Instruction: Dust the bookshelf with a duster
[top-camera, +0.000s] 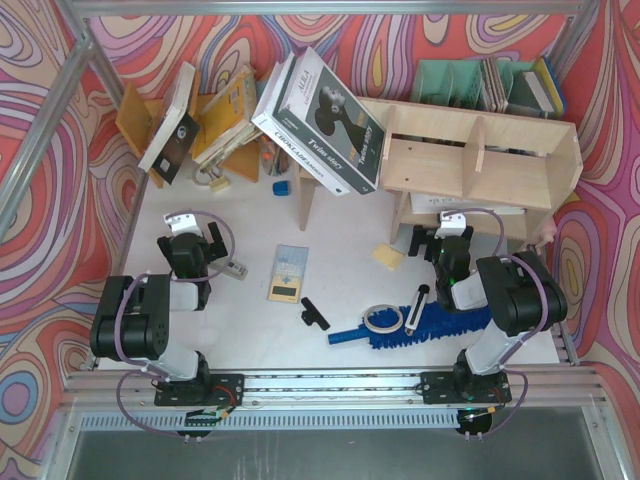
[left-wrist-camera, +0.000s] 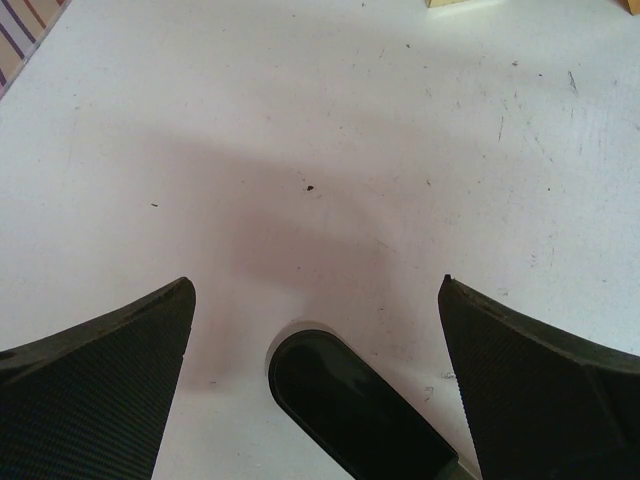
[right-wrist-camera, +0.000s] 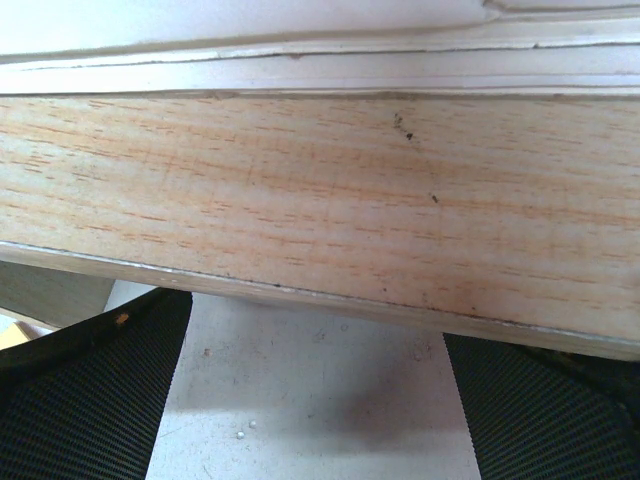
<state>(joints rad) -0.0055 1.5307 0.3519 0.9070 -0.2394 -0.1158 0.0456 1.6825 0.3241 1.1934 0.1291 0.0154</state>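
Observation:
The bookshelf (top-camera: 520, 170), a pale plywood unit with upright dividers, stands at the back right. In the right wrist view its wooden board (right-wrist-camera: 320, 190) fills the upper frame. The blue duster (top-camera: 425, 322) lies flat on the table near the front right, its slim handle pointing left. My right gripper (top-camera: 440, 243) (right-wrist-camera: 318, 320) stands open just in front of the shelf's lower edge, with nothing between its fingers, and the duster lies in front of it. My left gripper (top-camera: 190, 240) (left-wrist-camera: 315, 285) is open low over the white table at the left, far from the duster.
A dark oblong object (left-wrist-camera: 350, 410) lies on the table between the left fingers. A big book (top-camera: 320, 120) leans on the shelf's left end. At the back are an orange-brown book rack (top-camera: 150, 120) and a green file holder (top-camera: 450, 80). A calculator (top-camera: 288, 272), tape ring (top-camera: 381, 320) and yellow sponge (top-camera: 388, 256) lie mid-table.

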